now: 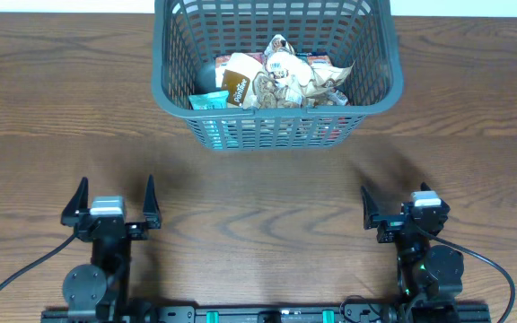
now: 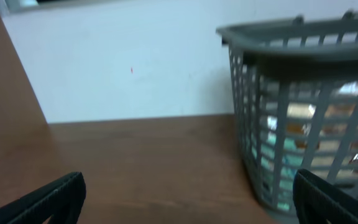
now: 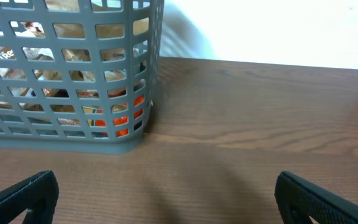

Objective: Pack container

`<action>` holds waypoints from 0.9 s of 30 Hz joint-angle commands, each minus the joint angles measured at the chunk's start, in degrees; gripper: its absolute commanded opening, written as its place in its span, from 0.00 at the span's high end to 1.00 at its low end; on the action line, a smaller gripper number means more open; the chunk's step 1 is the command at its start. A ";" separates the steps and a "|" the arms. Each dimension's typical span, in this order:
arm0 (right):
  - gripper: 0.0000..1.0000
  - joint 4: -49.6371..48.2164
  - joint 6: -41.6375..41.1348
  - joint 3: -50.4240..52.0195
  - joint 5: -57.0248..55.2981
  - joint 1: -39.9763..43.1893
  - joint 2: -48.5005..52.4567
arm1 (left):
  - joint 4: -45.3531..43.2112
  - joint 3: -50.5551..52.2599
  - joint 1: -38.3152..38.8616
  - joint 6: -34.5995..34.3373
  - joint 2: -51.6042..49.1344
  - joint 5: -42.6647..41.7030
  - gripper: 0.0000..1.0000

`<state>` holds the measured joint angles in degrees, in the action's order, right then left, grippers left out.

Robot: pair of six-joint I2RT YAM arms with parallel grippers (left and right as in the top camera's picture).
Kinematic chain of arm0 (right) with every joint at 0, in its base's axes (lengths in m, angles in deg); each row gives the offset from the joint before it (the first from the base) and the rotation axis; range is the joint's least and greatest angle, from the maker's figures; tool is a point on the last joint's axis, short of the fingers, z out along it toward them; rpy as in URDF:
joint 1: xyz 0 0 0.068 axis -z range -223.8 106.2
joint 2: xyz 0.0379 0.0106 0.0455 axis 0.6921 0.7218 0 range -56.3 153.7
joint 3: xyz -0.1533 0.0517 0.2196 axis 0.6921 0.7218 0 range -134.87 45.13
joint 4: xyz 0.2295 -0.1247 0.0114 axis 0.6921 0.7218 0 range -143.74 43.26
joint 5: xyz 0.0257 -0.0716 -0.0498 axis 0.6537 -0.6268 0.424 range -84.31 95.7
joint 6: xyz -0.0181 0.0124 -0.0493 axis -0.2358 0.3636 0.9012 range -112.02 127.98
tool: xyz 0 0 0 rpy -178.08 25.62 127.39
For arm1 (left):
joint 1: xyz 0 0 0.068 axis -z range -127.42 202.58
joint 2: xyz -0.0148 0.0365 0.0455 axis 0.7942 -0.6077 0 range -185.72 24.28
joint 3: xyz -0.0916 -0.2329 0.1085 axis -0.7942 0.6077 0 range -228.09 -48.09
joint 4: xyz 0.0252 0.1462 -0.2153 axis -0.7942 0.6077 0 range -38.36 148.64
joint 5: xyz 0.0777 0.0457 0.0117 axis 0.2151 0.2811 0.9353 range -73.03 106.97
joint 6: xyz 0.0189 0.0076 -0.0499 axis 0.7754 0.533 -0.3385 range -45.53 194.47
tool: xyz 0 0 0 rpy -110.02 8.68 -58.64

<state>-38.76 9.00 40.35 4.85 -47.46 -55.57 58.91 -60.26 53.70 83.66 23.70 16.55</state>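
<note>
The container [image 1: 276, 130], a dark grey lattice basket, stands at the far middle of the wooden table with several snack packs [image 1: 276, 79] piled inside. My left gripper [image 1: 115, 193] moves near the front edge on the left, open and holding nothing. My right gripper [image 1: 396, 202] rests near the front edge on the right, also open and holding nothing. In the left wrist view the container [image 2: 291, 93] rises ahead to the right of the left gripper [image 2: 188, 199]. In the right wrist view the container [image 3: 73, 68] stands ahead to the left of the right gripper [image 3: 166, 199].
Bare wooden tabletop [image 1: 258, 206] lies between the two grippers and the basket. A white wall [image 2: 123, 62] runs behind the table's far edge. A black rail [image 1: 267, 314] with the arm bases lies along the front edge.
</note>
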 commanded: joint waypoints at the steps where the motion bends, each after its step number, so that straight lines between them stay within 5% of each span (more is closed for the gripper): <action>1: 0.01 -0.09 -0.76 0.22 -0.22 0.37 -0.42 | -0.83 2.54 -0.07 1.25 0.42 1.53 0.01; 27: 0.01 -0.09 -0.76 0.22 -0.22 0.37 -0.42 | -3.28 11.85 -0.07 -3.74 0.42 -2.12 0.01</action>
<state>-38.78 8.98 40.35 4.85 -47.46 -55.59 55.20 -50.38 53.70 81.08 23.70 15.45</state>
